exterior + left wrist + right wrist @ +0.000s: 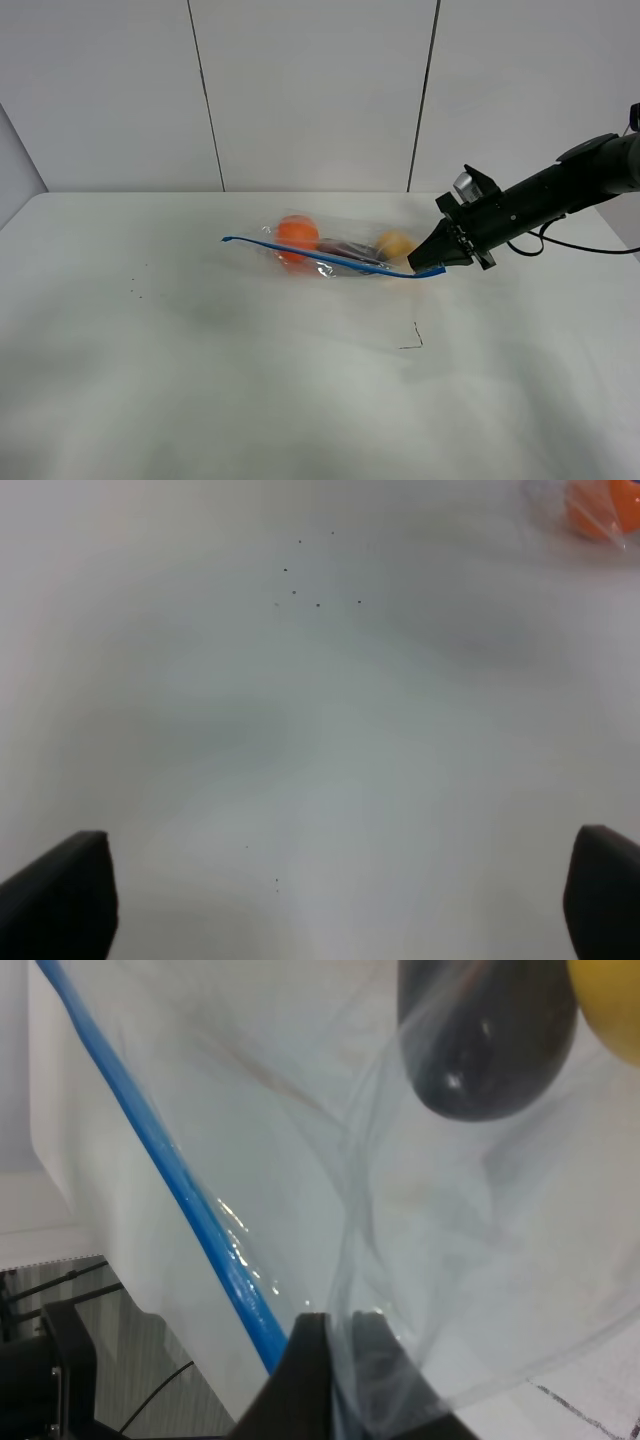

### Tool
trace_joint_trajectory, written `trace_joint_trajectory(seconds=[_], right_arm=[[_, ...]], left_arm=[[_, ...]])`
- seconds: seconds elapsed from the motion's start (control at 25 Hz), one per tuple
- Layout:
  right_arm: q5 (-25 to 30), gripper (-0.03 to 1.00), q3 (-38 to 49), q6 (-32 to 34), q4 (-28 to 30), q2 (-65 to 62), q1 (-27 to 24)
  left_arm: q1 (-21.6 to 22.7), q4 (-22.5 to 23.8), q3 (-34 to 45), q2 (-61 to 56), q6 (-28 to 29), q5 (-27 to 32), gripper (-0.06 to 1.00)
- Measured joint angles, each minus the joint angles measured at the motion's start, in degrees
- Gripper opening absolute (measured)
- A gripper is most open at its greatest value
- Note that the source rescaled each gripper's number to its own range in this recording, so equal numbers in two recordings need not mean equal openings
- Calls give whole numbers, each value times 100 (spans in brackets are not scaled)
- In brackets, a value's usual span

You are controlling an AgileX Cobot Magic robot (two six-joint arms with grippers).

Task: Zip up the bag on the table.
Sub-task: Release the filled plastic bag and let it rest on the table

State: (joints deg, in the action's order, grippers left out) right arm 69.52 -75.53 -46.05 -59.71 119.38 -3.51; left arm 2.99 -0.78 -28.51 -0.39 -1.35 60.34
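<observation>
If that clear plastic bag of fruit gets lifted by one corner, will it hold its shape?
Probably not. The clear crinkly plastic zip bag looks thin and creased, so it would likely sag. The round orange and yellow pear inside would probably roll toward the low end.

A pale grey wall (310,90) is standing behind everything, with thin dark seams (205,95) running down between its panels. At the right, a black cable (590,247) is trailing off toward the edge.
</observation>
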Motion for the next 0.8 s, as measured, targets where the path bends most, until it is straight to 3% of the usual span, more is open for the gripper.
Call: trace_joint_trajectory(seconds=[0.8], right_arm=[[0,0,0,0,0,0,0]], left_arm=[[0,108,0,0,1,0,100]])
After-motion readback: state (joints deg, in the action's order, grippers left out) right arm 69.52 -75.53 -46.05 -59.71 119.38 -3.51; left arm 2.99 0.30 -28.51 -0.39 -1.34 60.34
